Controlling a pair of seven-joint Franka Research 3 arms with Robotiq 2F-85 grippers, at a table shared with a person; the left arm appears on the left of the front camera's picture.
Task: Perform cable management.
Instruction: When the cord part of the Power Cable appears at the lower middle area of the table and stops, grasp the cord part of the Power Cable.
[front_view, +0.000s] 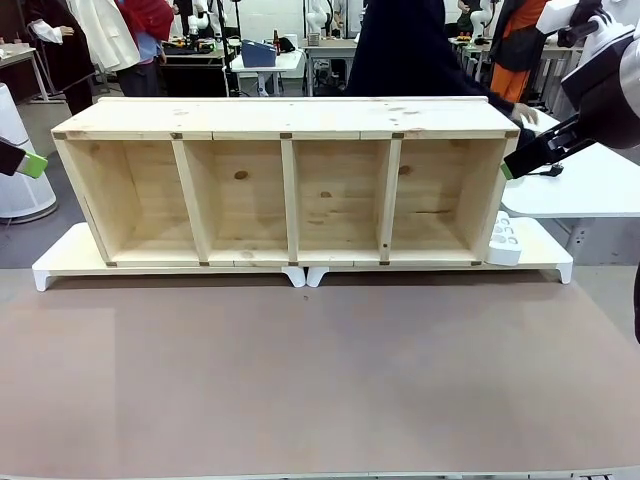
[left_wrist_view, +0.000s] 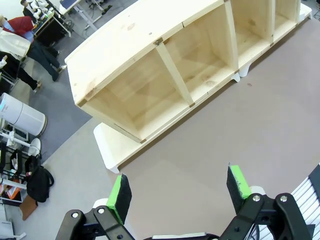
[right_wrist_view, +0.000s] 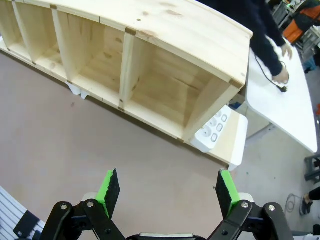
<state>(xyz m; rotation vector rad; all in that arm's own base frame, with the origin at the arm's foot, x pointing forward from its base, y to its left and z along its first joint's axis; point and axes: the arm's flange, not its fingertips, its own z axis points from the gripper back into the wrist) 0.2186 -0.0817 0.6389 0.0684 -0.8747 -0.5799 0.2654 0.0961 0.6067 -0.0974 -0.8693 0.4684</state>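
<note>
- Two grippers, both with fingers parted and nothing held.
- Left gripper (left_wrist_view: 177, 180): green-padded fingers (left_wrist_view: 119, 192) wide apart, above the brown tabletop (left_wrist_view: 210, 130), aimed at the left end of the shelf (left_wrist_view: 145, 35) and well short of it.
- Right gripper (right_wrist_view: 168, 175): fingers (right_wrist_view: 111, 187) likewise wide apart, above the tabletop toward its right edge, facing the shelf's right-hand compartment, touching nothing.
- Shelf: pale wood, four open compartments side by side, lying lengthwise along the tabletop's far edge on a low white base (front_view: 70, 262), openings toward the near edge.
- Power strip (right_wrist_view: 214, 131): white, on the base, just beside the shelf's right end.
- Cable (right_wrist_view: 283, 88): thin and black, off the brown tabletop altogether, lying on a white side tabletop (right_wrist_view: 280, 115) beyond the shelf's right end, well apart from both grippers.
- Person's hand (right_wrist_view: 282, 76): down on the side tabletop, on or just beside the cable's end; cannot tell whether gripping it.
- Person in dark clothing behind the shelf, at the far edge, leaning toward its right end.
- Rest of the cable's run past the hand too thin to trace.
</note>
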